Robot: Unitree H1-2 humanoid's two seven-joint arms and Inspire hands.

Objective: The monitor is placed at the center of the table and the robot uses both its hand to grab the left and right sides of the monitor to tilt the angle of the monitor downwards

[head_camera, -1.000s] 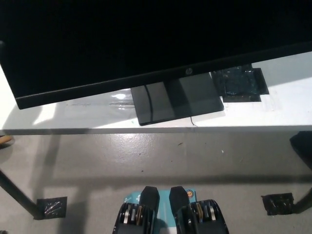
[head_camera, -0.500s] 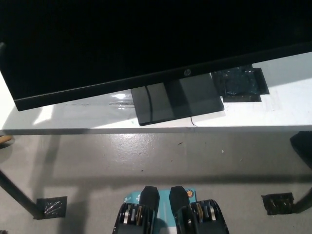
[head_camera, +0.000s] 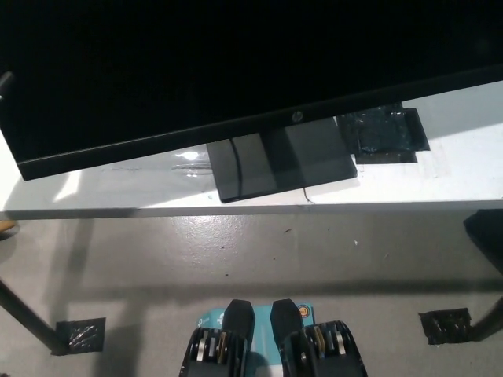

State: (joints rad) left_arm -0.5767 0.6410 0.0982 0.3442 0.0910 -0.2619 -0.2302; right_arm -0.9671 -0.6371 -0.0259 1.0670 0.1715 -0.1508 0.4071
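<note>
A large black monitor [head_camera: 236, 63] with a dark screen fills the upper half of the head view. Its lower bezel slants from low at the left to higher at the right. It stands on a flat black base [head_camera: 275, 161] on the white table [head_camera: 440, 169]. A thin grey sliver [head_camera: 6, 80] shows at the monitor's left edge; I cannot tell what it is. Neither of my hands shows clearly in this view.
A black taped patch [head_camera: 383, 133] lies on the table right of the base. The table's front edge [head_camera: 236, 210] crosses the picture, with grey floor below. A table leg [head_camera: 27, 318] and floor tape [head_camera: 78, 334] sit lower left, more tape [head_camera: 446, 326] lower right.
The whole picture has shifted slightly to the left. The monitor's lower left corner now sits a little further left and lower.
</note>
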